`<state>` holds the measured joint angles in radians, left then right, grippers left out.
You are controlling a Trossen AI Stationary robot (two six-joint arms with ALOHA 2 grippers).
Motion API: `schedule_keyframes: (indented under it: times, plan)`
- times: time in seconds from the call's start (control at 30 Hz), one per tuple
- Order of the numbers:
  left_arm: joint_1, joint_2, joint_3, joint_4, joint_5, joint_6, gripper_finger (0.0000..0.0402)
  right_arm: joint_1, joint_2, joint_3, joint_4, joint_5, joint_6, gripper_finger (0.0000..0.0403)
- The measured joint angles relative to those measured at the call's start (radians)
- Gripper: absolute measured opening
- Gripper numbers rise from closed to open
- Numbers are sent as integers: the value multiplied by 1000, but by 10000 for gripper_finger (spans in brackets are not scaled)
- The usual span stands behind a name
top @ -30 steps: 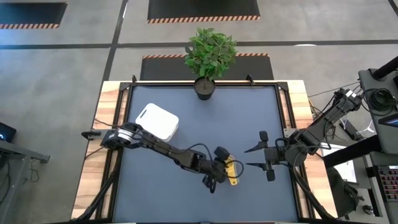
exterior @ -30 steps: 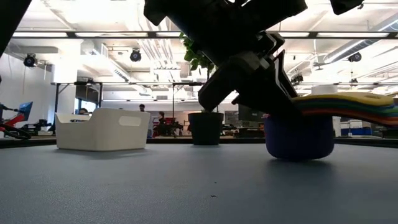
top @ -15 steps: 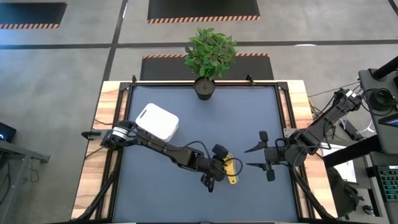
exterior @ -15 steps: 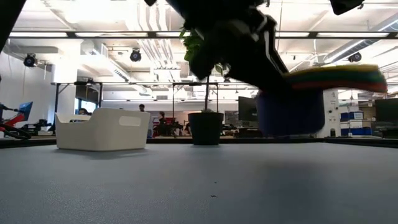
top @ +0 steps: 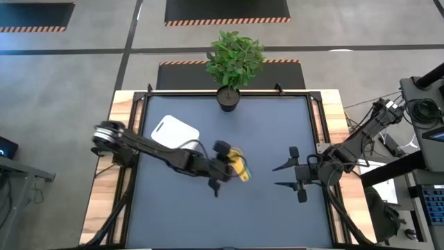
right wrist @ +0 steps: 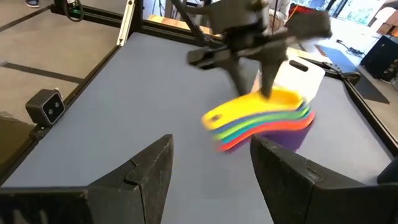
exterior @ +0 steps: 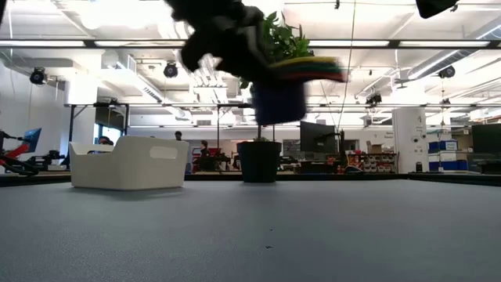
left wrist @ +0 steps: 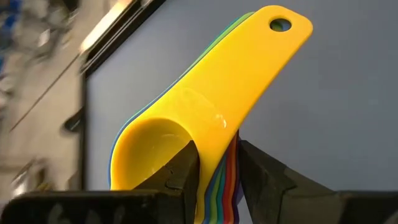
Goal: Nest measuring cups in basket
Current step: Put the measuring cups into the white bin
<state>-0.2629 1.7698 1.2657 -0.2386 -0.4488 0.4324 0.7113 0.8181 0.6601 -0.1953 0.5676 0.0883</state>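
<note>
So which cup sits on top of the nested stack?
The yellow cup: its bowl is open on top, with the other colours showing only as edges beneath it, pinched in the left gripper.

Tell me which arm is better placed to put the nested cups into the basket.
The left. Its gripper already holds the nested measuring cups above the table, close to the basket. The right gripper waits open, farther away.

The left end effector (top: 232, 169), clamped on the nested stack of measuring cups (top: 238, 165), now sits farther toward the basket (top: 173, 135) than a second ago, and the stack, earlier resting on the desk (exterior: 313, 235), hangs high above it.
</note>
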Motion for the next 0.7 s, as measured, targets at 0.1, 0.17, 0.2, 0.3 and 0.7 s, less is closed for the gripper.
schedule_keyframes:
  times: [0.1,0.17,0.2,0.3,0.7]
  plan:
    - [2,-121,-95,-37,-91,-20,84,0,0,0,2,8,1,203]
    - [5,-209,-145,-75,-139,-57,84,0,0,0,4,9,1,203]
    - [7,-256,-167,-97,-157,-84,84,0,0,0,7,9,0,203]
    - [15,-378,-233,-172,-196,-176,84,0,0,0,14,9,-2,203]
    - [84,-737,-529,-338,-293,-478,84,0,0,0,23,10,-22,203]
